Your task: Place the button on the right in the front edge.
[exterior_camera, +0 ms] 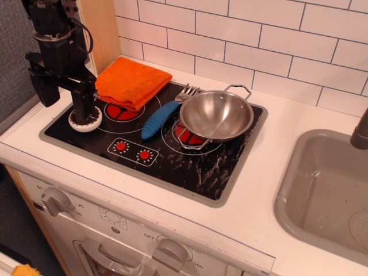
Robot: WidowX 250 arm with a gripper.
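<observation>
The button (87,122), a small white mushroom cap with a dark ring, sits at the far left corner of the black cooktop (190,167). My gripper (66,102) is open and low over it. The right finger (84,100) hides the button's stem, and the left finger (48,92) hangs over the white counter beside the cooktop. I cannot tell whether a finger touches the button. The cooktop's front edge (132,173) is the long grey rim nearest the camera.
An orange cloth (133,81) lies on the back left burner. A blue-handled fork (160,119) and a steel pan (217,115) are on the cooktop's middle and right. A grey sink (328,190) is at the right. Oven knobs (56,201) sit below the counter.
</observation>
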